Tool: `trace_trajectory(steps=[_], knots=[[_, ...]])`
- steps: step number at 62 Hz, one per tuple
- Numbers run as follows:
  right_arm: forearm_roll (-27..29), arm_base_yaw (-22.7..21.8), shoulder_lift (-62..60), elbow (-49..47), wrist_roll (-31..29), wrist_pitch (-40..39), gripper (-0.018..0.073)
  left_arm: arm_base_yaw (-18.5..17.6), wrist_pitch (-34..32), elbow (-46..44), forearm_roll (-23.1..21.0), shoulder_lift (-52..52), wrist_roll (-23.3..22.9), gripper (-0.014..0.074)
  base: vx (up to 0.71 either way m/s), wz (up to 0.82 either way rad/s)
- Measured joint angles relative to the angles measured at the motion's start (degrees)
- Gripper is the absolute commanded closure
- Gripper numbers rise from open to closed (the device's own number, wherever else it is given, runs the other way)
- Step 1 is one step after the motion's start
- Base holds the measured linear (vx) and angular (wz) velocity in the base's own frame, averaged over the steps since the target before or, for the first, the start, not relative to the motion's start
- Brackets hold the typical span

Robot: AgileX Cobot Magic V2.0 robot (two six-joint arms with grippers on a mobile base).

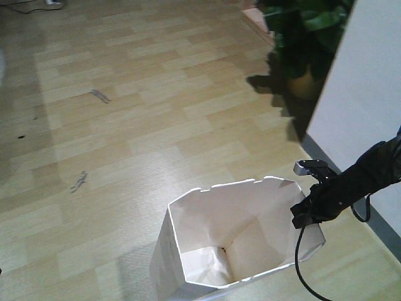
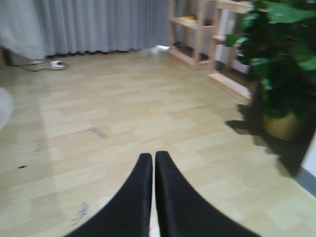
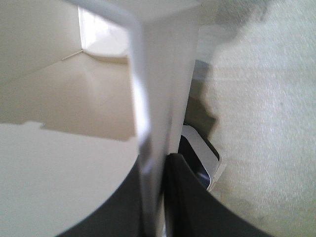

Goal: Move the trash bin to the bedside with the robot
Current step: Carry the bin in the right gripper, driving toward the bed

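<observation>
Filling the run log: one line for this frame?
right tool shut on trash bin rim | left tool shut, empty | trash bin tilted, held off floor | bedside not in view

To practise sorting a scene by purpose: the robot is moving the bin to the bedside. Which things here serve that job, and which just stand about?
Job: trash bin; right gripper, clamped on its rim.
Just there: potted plant; wooden shelves; grey curtain; idle left gripper, shut.

Daylight leaves a pale glare patch on the floor (image 1: 156,157) in the front view, and the plant (image 1: 307,31) throws a hard dark shadow. The left wrist view is dim and soft. Up close, the bin (image 3: 168,74) wall blurs, washed out.
</observation>
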Motion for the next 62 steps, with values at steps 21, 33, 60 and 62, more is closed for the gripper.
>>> trace_trajectory(steps=[21, 33, 60, 62], knots=[[0.0, 0.05, 0.0, 0.0, -0.04, 0.05, 0.0564, 0.0, 0.0, 0.0, 0.0, 0.0, 0.0, 0.0602, 0.16, 0.51], [0.0, 0.05, 0.0, 0.0, -0.04, 0.43, 0.0564, 0.0, 0.0, 0.0, 0.0, 0.0, 0.0, 0.0602, 0.2, 0.31], [-0.1, 0.05, 0.0, 0.0, -0.06, 0.38, 0.0564, 0.0, 0.0, 0.0, 0.0, 0.0, 0.0, 0.0602, 0.24, 0.14], [-0.1, 0.05, 0.0, 0.0, -0.06, 0.38, 0.0564, 0.0, 0.0, 0.0, 0.0, 0.0, 0.0, 0.0602, 0.27, 0.08]])
